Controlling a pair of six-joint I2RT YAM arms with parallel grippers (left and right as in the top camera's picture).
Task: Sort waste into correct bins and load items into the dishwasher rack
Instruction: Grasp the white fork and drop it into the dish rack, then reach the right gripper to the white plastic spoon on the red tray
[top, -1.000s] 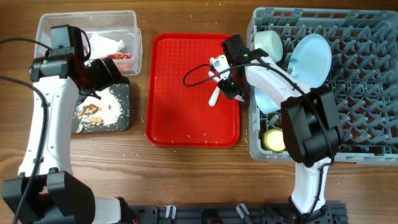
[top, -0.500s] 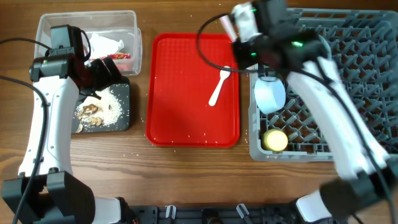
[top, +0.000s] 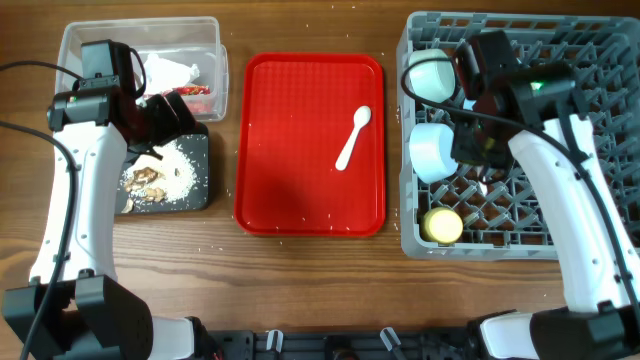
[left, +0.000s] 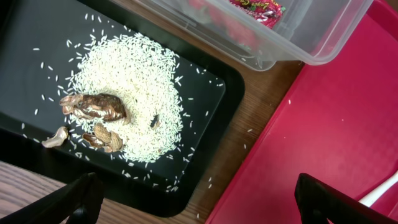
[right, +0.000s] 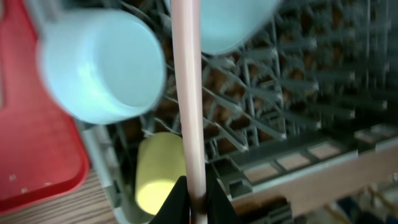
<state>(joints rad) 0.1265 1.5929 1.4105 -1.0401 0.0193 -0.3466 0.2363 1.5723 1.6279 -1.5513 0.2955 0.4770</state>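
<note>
**Right arm over the dishwasher rack, utensil in hand.** The right fingers are pinched tight on the end of a slender white handle. Its head is out of view, and it is judged to be the fork because the white spoon lies on the red serving tray. In the right wrist view the handle runs straight away from the fingers. It passes over the grey dishwasher rack, with a pale blue bowl to one side and the yellow cup just beside it.

The overhead view shows two bowls on their sides along the rack's left edge, the far bowl and the near bowl. The cup sits in the near-left corner. The plate cannot be made out under the arm.

The left fingers are spread wide and hold nothing. They hang over the black tray, which holds the rice and the brown food bits. The clear tub with the wrapper lies just beyond it.

**Doing this step well.** The fork probably needs a free row of pegs to the right of the bowls. It should be lowered so that it lies across the lattice or leans on a peg. Dropped end-on into a cell, so thin a piece may slip through. The wrist should stay clear of the near bowl, and the fingers should part only once the fork bears on the rack. The spoon on the tray is left to load.
</note>
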